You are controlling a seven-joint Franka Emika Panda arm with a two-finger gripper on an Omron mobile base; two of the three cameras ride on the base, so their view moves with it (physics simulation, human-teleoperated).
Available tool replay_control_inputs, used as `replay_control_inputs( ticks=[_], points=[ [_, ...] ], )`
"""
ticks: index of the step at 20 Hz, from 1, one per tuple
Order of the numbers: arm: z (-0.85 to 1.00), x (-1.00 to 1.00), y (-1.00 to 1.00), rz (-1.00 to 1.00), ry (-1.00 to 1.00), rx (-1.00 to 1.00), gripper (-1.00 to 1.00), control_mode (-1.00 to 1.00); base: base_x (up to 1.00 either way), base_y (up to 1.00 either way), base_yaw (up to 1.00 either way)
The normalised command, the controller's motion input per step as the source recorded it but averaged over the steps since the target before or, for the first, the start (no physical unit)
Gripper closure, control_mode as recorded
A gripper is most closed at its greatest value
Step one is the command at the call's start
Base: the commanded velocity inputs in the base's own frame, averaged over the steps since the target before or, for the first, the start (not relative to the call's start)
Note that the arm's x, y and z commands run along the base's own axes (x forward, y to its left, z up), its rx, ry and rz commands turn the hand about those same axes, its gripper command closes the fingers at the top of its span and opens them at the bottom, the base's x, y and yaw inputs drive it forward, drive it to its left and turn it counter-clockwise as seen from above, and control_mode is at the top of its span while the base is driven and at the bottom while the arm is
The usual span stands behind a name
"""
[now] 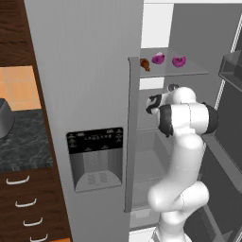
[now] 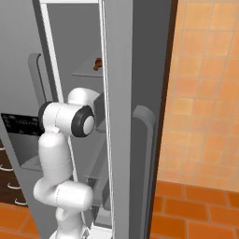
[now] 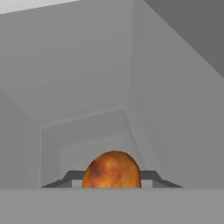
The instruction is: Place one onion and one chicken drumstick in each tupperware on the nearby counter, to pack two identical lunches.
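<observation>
Fingers (image 3: 112, 186) are sitting clamped tight on a drumstick (image 3: 112, 169) inside the open fridge (image 1: 85, 94) — probably gripping the fat end so it lifts clean. Another drumstick (image 1: 145, 64) and two onions (image 1: 158, 58) are waiting on the shelf (image 1: 189, 71) above.

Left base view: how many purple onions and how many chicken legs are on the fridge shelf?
onion: 2
chicken drumstick: 1
Total on the fridge shelf: 3
</observation>
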Motion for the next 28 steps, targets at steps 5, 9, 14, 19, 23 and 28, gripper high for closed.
replay_control_inputs(
  ticks=[5,9,14,19,23,28],
  points=[
    [0.17,-0.86,0.18,0.00,-0.18,0.00,1.00,-1.00,0.00,0.00,0.00],
    [0.80,-1.00,0.07,0.00,-0.25,0.00,1.00,-1.00,0.00,0.00,0.00],
    [0.93,-1.00,0.06,-0.03,-0.09,0.00,1.00,-1.00,0.00,0.00,0.00],
    [1.00,-1.00,0.17,-0.11,0.07,0.00,1.00,-1.00,0.00,0.00,0.00],
    [1.00,-1.00,0.45,-0.05,0.23,0.01,1.00,-1.00,0.00,0.00,0.00],
    [0.71,-0.98,0.26,0.08,0.15,0.14,1.00,-1.00,0.00,0.00,0.00]
  ],
)
